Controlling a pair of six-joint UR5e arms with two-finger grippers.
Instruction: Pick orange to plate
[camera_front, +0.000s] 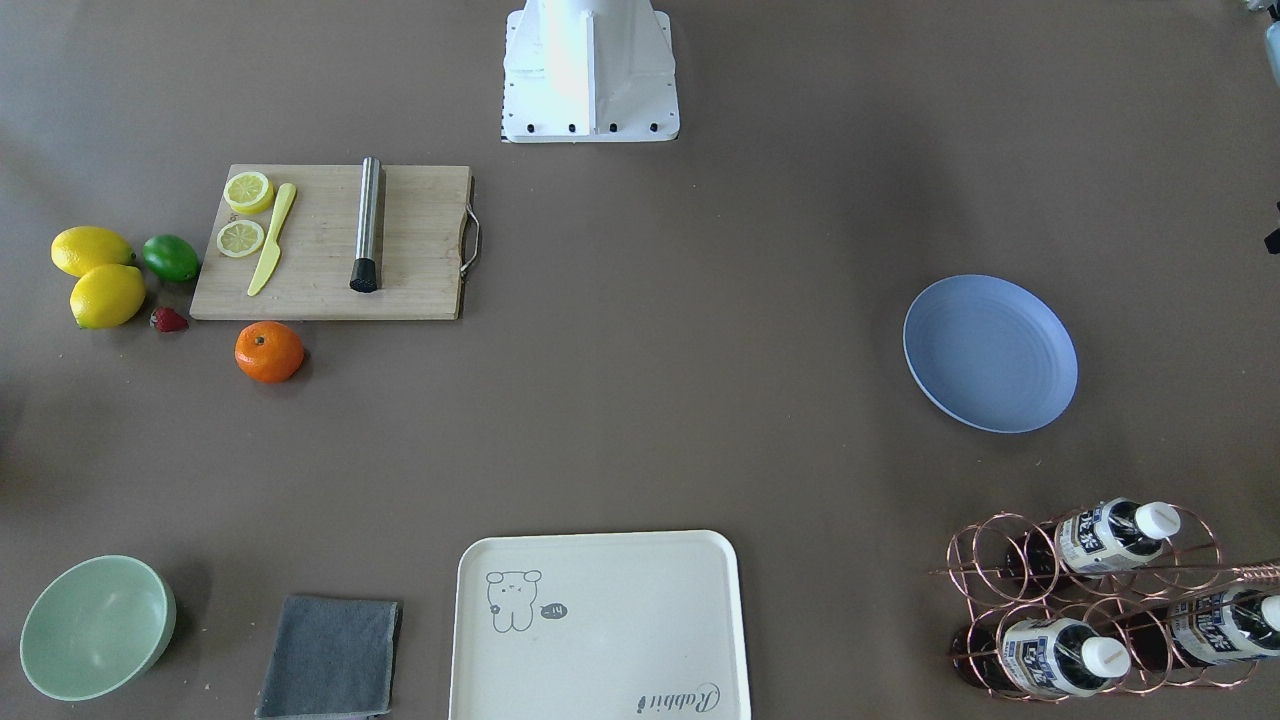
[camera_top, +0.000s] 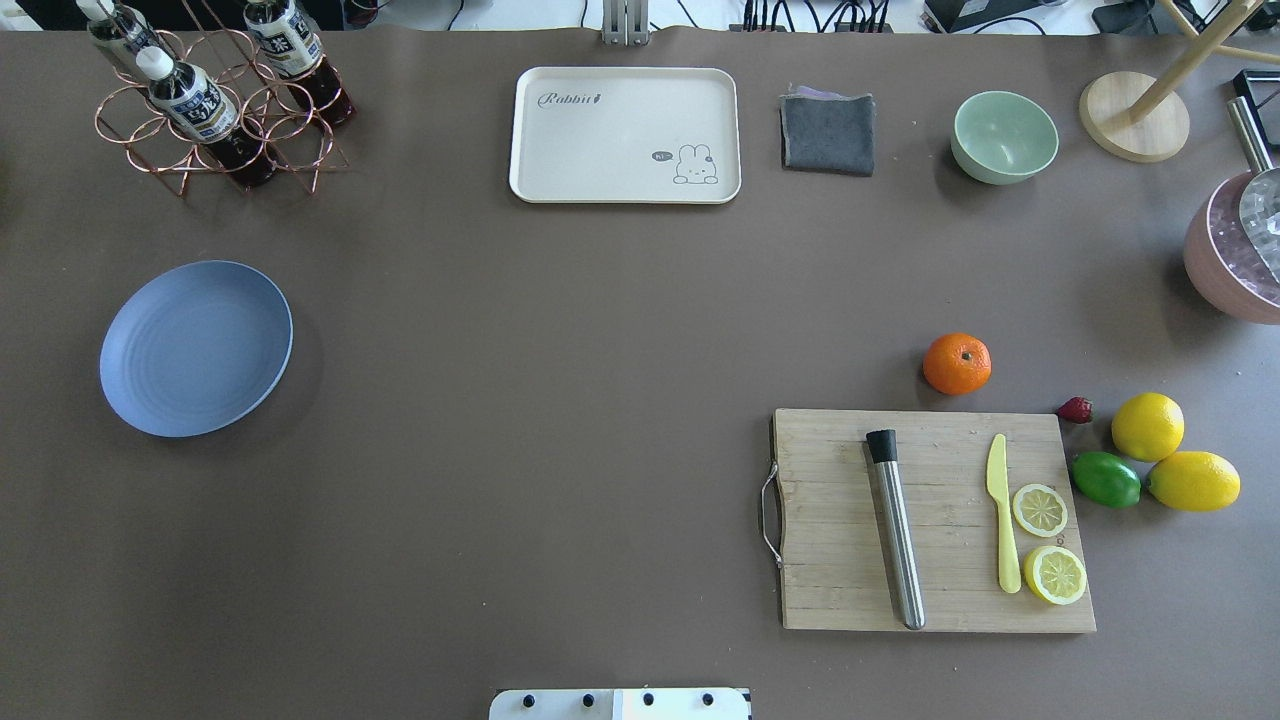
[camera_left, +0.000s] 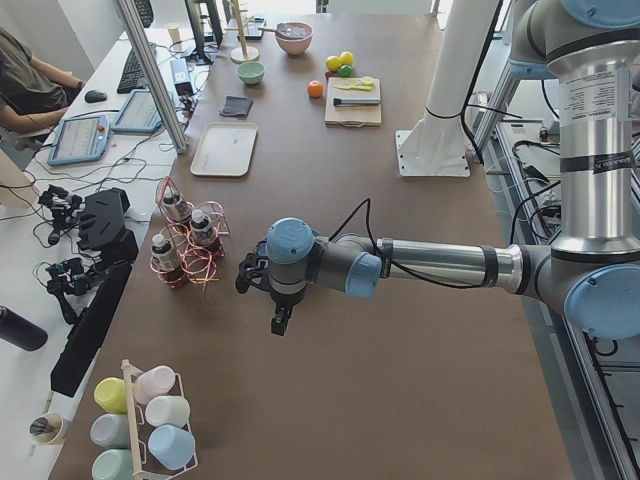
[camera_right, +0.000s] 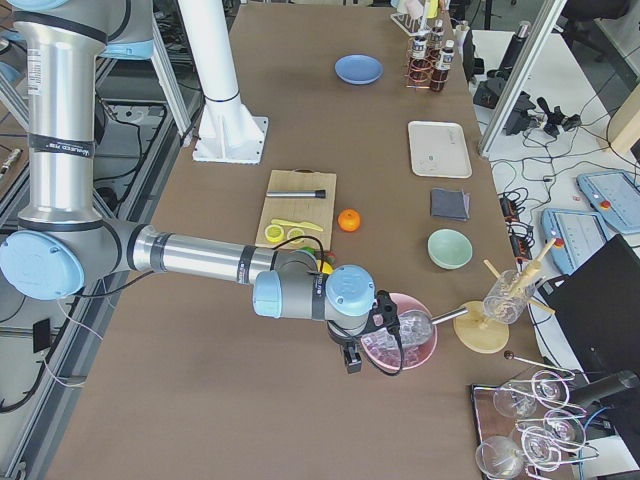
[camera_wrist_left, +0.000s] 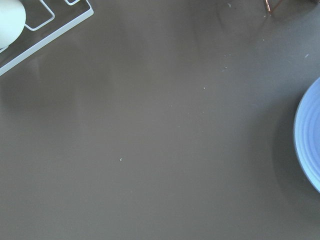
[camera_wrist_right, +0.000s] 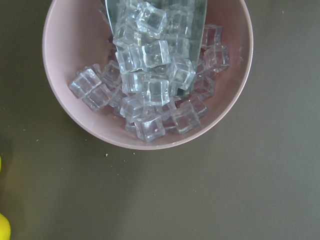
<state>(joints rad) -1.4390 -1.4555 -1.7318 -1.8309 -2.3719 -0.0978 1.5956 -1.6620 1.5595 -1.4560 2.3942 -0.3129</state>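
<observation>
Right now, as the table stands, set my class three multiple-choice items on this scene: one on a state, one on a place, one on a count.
1. The blue plate is:
A. covered
B. empty
C. broken

2. The orange lies:
A. on the table beside the wooden cutting board
B. on top of that board
C. on that plate

3. How many whole lemons lie by the lime?
A. one
B. four
C. two

Answers:
1 B: its ringed surface is bare and whole.
2 A: it sits on the brown tabletop, off the board's edge.
3 C: two yellow lemons sit next to the lime.
</observation>
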